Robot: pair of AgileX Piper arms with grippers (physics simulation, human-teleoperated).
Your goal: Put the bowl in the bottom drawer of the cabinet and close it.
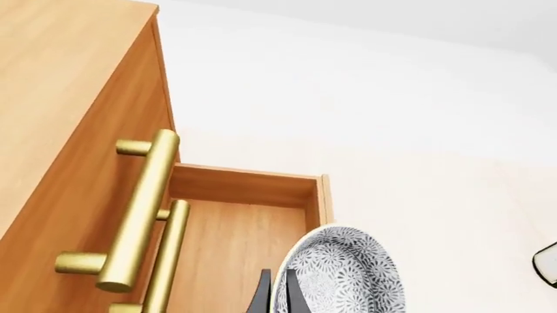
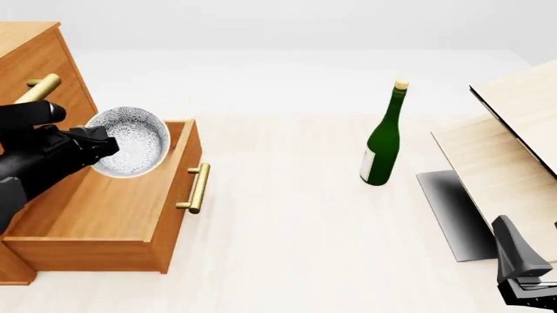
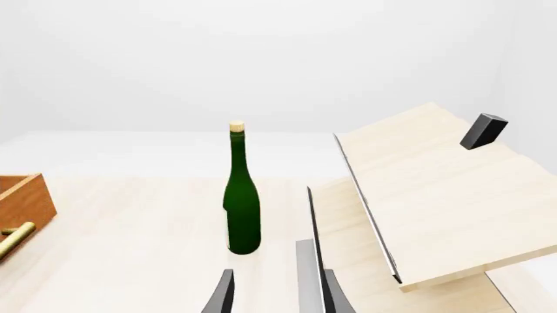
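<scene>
The bowl (image 2: 130, 141) hangs tipped on its side above the open bottom drawer (image 2: 113, 208), over the part of the drawer's cavity nearest the front panel, its mouth turned toward the drawer's front panel. This looks like the placing step: the bowl is carried in but not yet set down. The next move likely calls for lowering it onto the drawer floor, levelling it, then letting go well inside the drawer walls.

The left gripper (image 2: 94, 145) pinches the bowl's rim, its jaws nearly together with only the thin wall between them.

Away from the drawer, the green bottle (image 2: 383, 140) stands upright and untouched. The right gripper (image 3: 270, 290) waits far from the cabinet, fingers parted and holding nothing.
</scene>
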